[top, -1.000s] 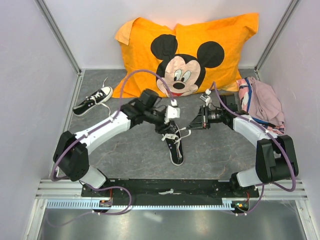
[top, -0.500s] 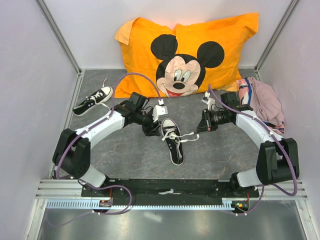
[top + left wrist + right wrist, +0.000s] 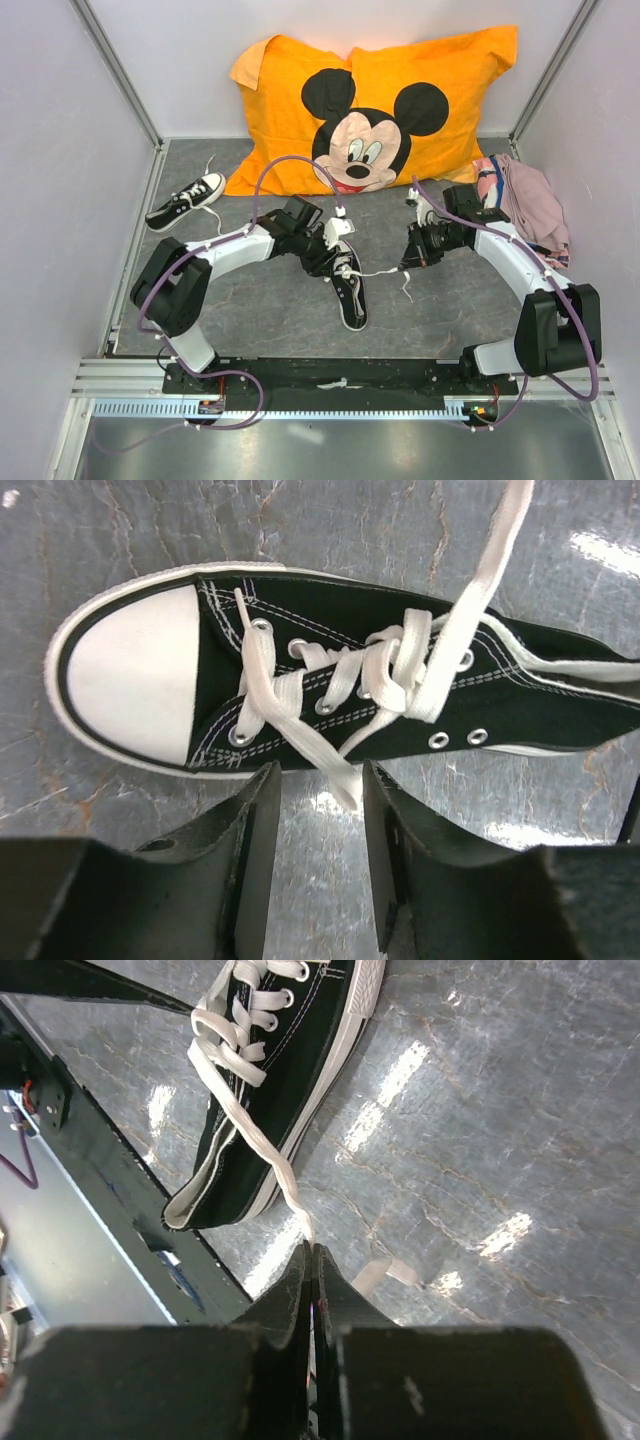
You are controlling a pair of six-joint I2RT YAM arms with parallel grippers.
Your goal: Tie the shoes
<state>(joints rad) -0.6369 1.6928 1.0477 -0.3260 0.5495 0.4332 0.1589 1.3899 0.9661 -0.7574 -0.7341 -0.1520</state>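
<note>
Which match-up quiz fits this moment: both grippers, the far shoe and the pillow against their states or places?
Column one:
1. left gripper
2. right gripper
3. far shoe
4. pillow

Column two:
A. shut on a lace
B. near the left wall
C. open, over the centre shoe
D. at the back wall

Pairs: 1-C, 2-A, 3-B, 4-D.

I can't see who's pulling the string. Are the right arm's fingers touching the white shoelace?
Touching. In the right wrist view the right fingers are shut on the white lace running from the shoe.
</note>
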